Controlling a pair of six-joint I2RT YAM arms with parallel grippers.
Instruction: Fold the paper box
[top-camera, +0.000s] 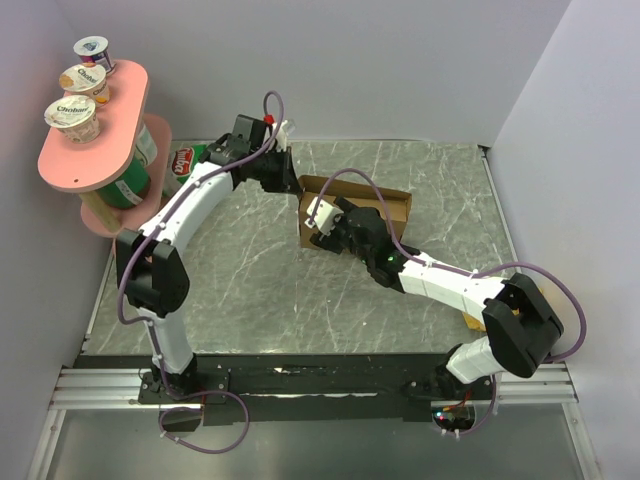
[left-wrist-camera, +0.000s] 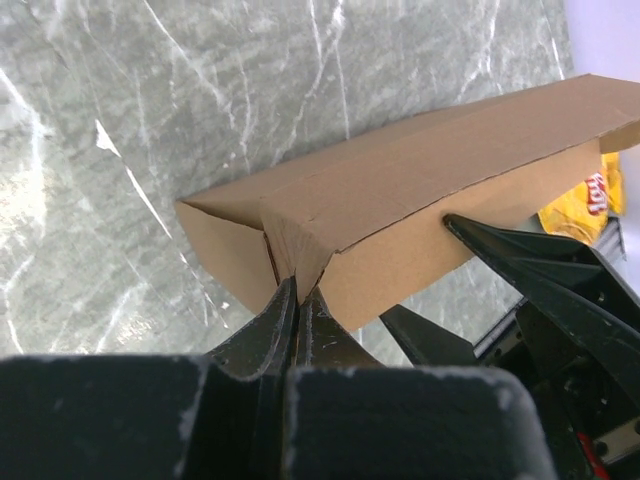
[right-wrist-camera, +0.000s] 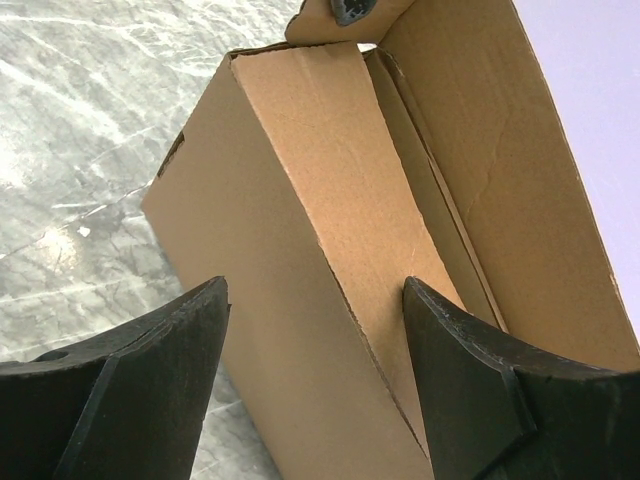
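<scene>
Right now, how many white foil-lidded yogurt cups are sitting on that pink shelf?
3, in a row atop the pink oval shelf at far left: back cup, middle cup, front cup. Its lower tier is partly hidden, so more may be there.

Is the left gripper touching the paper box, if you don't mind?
Touching. The left wrist view shows the left gripper with jaws shut on a corner fold of the paper box.

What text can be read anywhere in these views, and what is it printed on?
"Chobani": front yogurt cup on the pink shelf.
"Chobani": middle yogurt cup, small but legible.
Too small to read: lid of the back yogurt cup.
Blurred: white lettering on the green bag; red logo on the yellow chip bag.
No print: paper box.
</scene>
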